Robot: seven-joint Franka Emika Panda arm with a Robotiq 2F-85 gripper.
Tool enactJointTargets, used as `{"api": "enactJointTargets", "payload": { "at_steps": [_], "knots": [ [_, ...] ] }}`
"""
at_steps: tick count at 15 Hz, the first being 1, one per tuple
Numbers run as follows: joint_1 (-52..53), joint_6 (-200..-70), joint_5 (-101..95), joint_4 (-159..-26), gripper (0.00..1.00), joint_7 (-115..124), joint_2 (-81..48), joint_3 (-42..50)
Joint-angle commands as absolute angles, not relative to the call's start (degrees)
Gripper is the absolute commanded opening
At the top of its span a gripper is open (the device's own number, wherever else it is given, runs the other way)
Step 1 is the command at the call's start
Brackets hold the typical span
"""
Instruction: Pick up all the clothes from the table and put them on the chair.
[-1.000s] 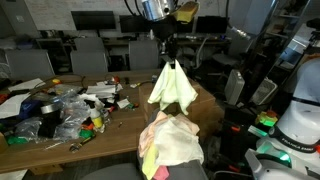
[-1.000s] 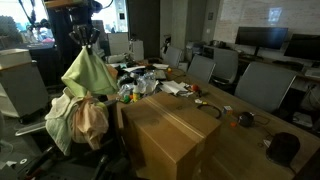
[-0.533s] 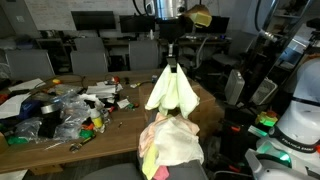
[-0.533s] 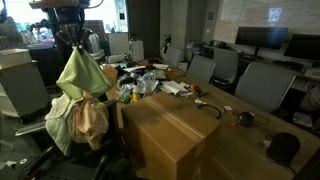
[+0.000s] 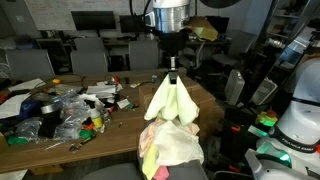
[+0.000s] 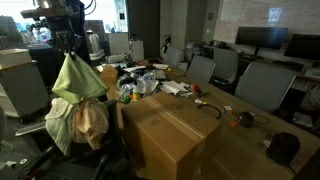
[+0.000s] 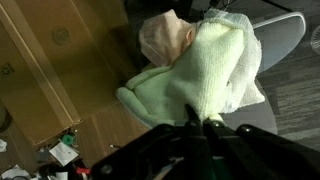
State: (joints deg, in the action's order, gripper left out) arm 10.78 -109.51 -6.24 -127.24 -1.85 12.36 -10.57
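Hand pressed together on the gathered top of the green garment, which hangs from it in a loose cone; the same grip appears in an exterior view from another side, hand above, green garment below. The cloth's lower edge reaches the pile of clothes lying on the chair, beside the end of the bench. Wrist view: the hand at the lower edge, the green garment spreading away from it over a peach garment and white cloth, with the chair grey beyond and the bench brown at one side. The peach garment hangs at the front of the pile. Clear bags and small coloured items lie on the far part of the bench
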Motion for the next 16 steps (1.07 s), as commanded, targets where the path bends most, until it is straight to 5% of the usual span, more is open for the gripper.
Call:
{"api": "enactJointTargets", "payload": {
  "at_steps": [1,16],
  "knots": [
    [11.48,-110.25,-6.69,-129.11,0.01,-3.69,13.47,-11.29],
    [11.81,-107.39,-8.13,-128.07,0.01,-2.76,3.88,-12.35]
  ]
}}
